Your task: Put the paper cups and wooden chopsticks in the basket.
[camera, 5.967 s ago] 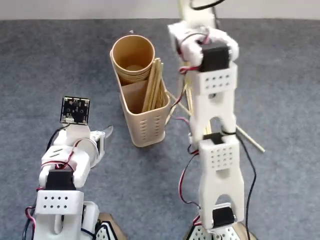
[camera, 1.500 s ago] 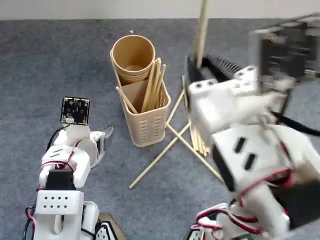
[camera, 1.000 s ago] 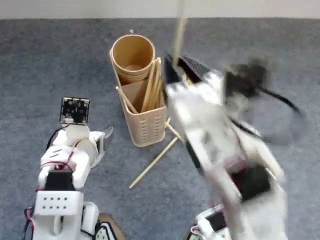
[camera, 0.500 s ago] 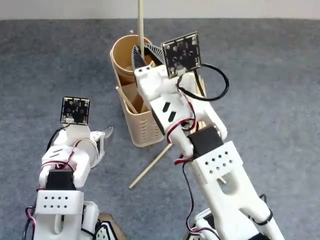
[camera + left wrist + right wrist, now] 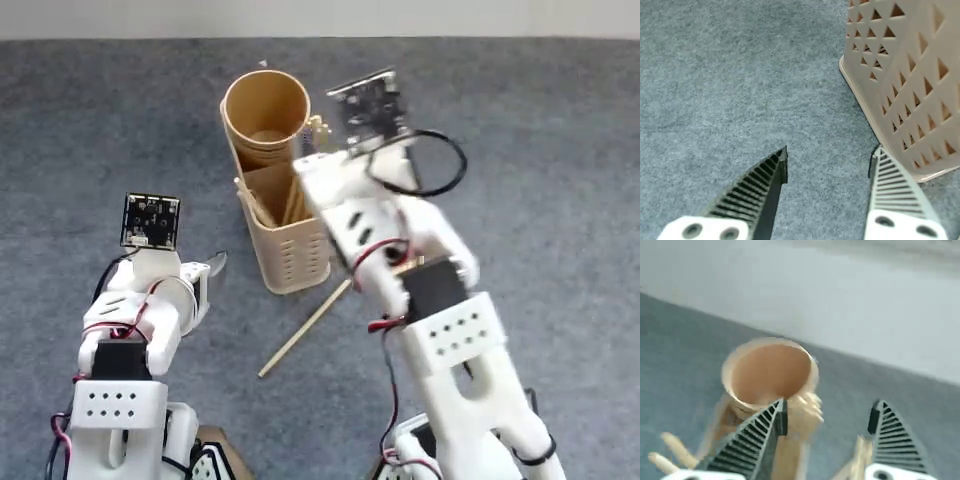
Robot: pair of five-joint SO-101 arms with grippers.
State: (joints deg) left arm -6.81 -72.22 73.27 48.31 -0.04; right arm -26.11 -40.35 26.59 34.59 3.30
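Observation:
A tan perforated basket (image 5: 290,255) stands on the grey carpet. Stacked paper cups (image 5: 265,115) sit in its far end, with several wooden chopsticks (image 5: 296,198) leaning inside beside them. The right arm's wrist (image 5: 365,215) hangs over the basket's right side. My right gripper (image 5: 829,412) is open to the right of the cups (image 5: 771,371), with blurred chopstick ends (image 5: 807,412) between its fingers. One loose chopstick (image 5: 305,332) lies on the carpet in front of the basket. My left gripper (image 5: 830,154) is open and low beside the basket (image 5: 905,85), holding nothing.
The left arm (image 5: 135,320) rests to the basket's front left. A pale wall (image 5: 840,300) borders the carpet's far edge. Open carpet (image 5: 110,120) lies to the left and far right.
The right arm swung from the basket's right side to above it, carrying an upright chopstick. That chopstick no longer stands in the gripper, which is now open. The left arm stayed still.

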